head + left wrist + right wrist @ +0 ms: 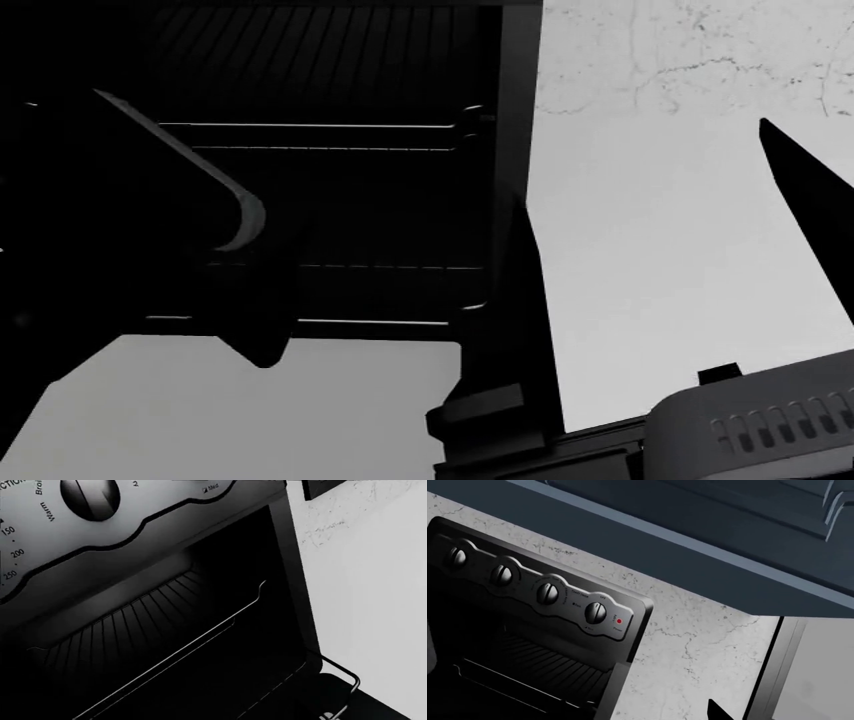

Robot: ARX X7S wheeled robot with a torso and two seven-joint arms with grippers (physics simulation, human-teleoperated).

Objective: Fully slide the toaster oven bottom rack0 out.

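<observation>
Left wrist view: you are close against the toaster oven (167, 630), its door down and its dark ribbed cavity exposed; a control dial (90, 497) with temperature markings sits on the pale panel above the opening, and a thin wire rail of the upper rack (180, 645) crosses the cavity, inside the oven mouth. The left gripper itself does not show here. Head view: your left arm (120, 250) fills the left side as a dark mass in front of the open cavity; its gripper (260, 345) hangs as a black shape at the oven's near edge, and you cannot tell whether its jaws are apart or together. Rack bars (320, 135) run across the interior. The pale table (667, 250) lies to the right. Right wrist view: four knobs (547, 592) line the oven's front panel, blue-grey cabinets (727, 525) overhang, and the right gripper's state cannot be told.
</observation>
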